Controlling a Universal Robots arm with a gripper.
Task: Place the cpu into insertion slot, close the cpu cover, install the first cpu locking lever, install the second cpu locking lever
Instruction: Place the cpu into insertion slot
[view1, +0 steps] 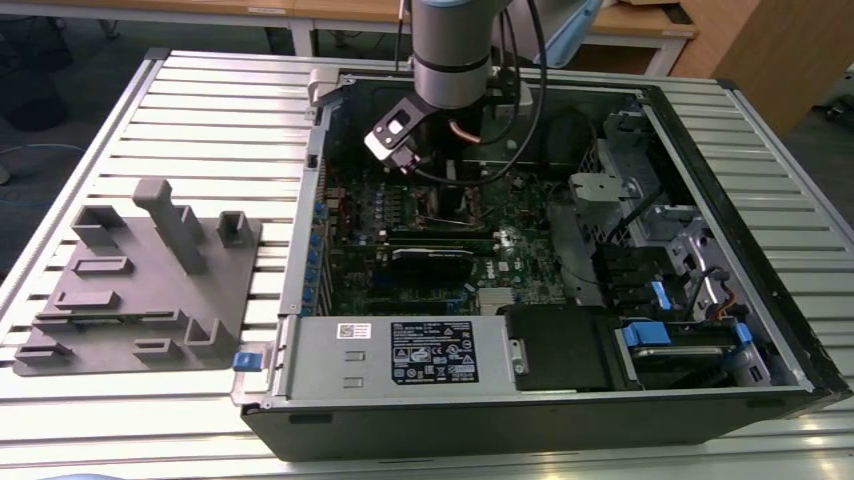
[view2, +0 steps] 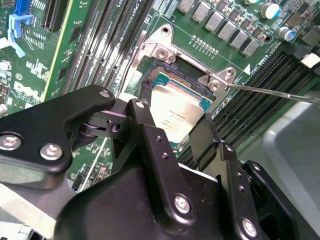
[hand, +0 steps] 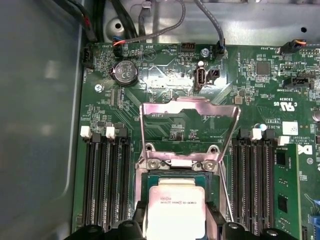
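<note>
In both wrist views the cpu (view2: 176, 111) (hand: 175, 207), a small square chip with a silvery top, sits between my two black fingers (view2: 142, 125). My gripper (view2: 175, 132) (hand: 175, 222) (view1: 458, 192) is shut on its edges, holding it at the insertion slot (view2: 184, 65). I cannot tell whether the chip is fully seated. The cpu cover (hand: 187, 107), a thin silver frame, stands raised open on its hinge behind the slot. A thin wire locking lever (view2: 272, 92) sticks out unlatched beside the slot.
Long black memory slots (hand: 102, 180) flank the socket on both sides. The open computer case (view1: 694, 150) walls in the green motherboard (hand: 165, 75). Cables (view1: 534, 60) hang near the arm. A grey fixture block (view1: 140, 280) lies at the exterior view's left on the slatted table.
</note>
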